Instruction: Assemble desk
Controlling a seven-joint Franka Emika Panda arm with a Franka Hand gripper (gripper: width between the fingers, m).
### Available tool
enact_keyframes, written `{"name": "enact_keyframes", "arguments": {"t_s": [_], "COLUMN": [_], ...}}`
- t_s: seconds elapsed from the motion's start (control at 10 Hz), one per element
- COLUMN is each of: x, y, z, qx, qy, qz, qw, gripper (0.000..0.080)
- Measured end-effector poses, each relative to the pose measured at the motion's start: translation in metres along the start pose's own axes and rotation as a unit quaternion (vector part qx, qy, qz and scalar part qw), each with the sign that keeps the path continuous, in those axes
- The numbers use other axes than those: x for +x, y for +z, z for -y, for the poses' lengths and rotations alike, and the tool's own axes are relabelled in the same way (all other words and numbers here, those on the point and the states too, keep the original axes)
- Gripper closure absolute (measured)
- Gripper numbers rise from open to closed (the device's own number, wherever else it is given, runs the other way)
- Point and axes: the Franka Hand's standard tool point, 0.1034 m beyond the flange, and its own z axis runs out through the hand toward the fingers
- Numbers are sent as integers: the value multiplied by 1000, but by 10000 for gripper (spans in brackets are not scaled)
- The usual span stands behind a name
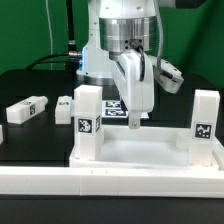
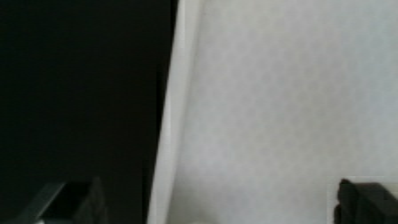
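While the jaws stand wide apart with nothing between them, the gripper [image 1: 135, 120] hangs just above the far edge of the tabletop [image 1: 140, 156], touching nothing. In the wrist view the gripper [image 2: 214, 205] shows only as two dark fingertips: one fingertip [image 2: 71, 205] sits over the black table [image 2: 80, 90], the other over a smooth white surface. Whether that surface is the tabletop cannot be told.

The hand points straight down, with the wrist upright above it. The arm comes down from above, over the middle of the tabletop's far side.

The tabletop lies flat on the table, just behind the long white rail [image 1: 110, 182]. One upright leg [image 1: 88, 120] stands at the tabletop's end on the exterior view's left, and a second upright leg [image 1: 205, 120] stands at its other end. Both show their tags.

Two loose legs lie off the tabletop toward the exterior view's left, the nearer leg [image 1: 65, 103] close by and the farther leg [image 1: 25, 108] well apart. The marker board [image 1: 112, 108] lies behind the tabletop, partly hidden by the hand.
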Motion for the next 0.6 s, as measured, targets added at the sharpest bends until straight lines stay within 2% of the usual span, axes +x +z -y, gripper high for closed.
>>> {"name": "enact_keyframes", "arguments": {"t_s": [0.1, 0.3, 0.6], "x": [0, 3, 5], "y": [2, 25, 41], "z": [-1, -13, -19], "qx": [-2, -22, -36], "qy": [1, 4, 3], "qz": [-1, -7, -11], "qw": [1000, 1000, 999], "gripper": [151, 151, 151]}}
